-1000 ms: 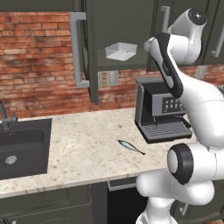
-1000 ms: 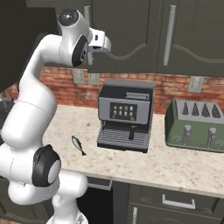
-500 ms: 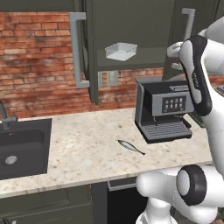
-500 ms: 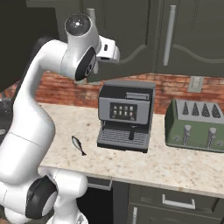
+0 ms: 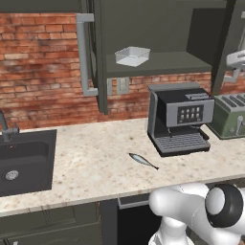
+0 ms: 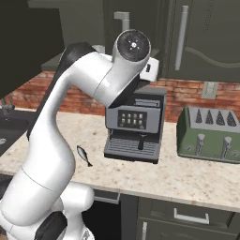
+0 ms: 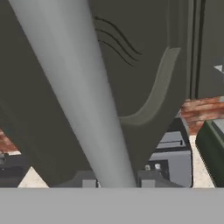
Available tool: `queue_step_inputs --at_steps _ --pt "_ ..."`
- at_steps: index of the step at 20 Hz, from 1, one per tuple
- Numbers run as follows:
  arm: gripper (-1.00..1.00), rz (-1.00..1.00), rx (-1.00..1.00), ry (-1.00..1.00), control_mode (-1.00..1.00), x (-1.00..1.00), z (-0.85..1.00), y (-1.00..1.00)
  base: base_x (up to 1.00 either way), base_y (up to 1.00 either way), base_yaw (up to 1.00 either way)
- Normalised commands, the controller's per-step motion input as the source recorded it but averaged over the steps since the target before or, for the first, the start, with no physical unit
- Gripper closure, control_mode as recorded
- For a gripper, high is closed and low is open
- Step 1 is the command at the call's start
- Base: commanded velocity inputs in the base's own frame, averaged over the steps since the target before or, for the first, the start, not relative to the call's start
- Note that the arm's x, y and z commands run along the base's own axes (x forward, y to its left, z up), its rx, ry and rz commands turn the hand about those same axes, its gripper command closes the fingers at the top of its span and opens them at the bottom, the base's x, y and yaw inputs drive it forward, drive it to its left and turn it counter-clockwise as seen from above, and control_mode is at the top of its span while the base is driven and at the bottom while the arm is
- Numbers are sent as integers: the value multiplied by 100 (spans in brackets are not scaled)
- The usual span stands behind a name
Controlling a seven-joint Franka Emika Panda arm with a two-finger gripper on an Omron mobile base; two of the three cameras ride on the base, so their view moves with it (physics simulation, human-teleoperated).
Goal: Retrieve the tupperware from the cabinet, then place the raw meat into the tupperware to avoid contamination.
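Robot arm [image 6: 70, 117]: smooth glossy white casing in thick, rounded tubular links, widening to a bulbous base segment. Joints were marked by dark grey to black bands and collars. One joint ended in a round black cap [image 6: 133, 44] with a small pale centre and ring of fine marks. No cables or lettering were discernible.

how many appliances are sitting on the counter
2: a coffee machine near the middle of the counter, and a green toaster to its right. Others may lie outside the views.
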Motion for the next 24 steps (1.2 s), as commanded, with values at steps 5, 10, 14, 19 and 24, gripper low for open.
queue_step_inputs --at_steps 5,10,14,19,24 --pt "100 2 7 5 -100 -23 0 -48 0 0 0" --pt "-100 0 0 2 -100 -6 0 -6 0 0 0" --pt "-100 0 0 0 -100 0 0 0 0 0 0" --pt "-100 0 0 0 -100 0 0 0 0 0 0" --pt "-100 -1 0 0 -100 -28 0 0 0 0 0"
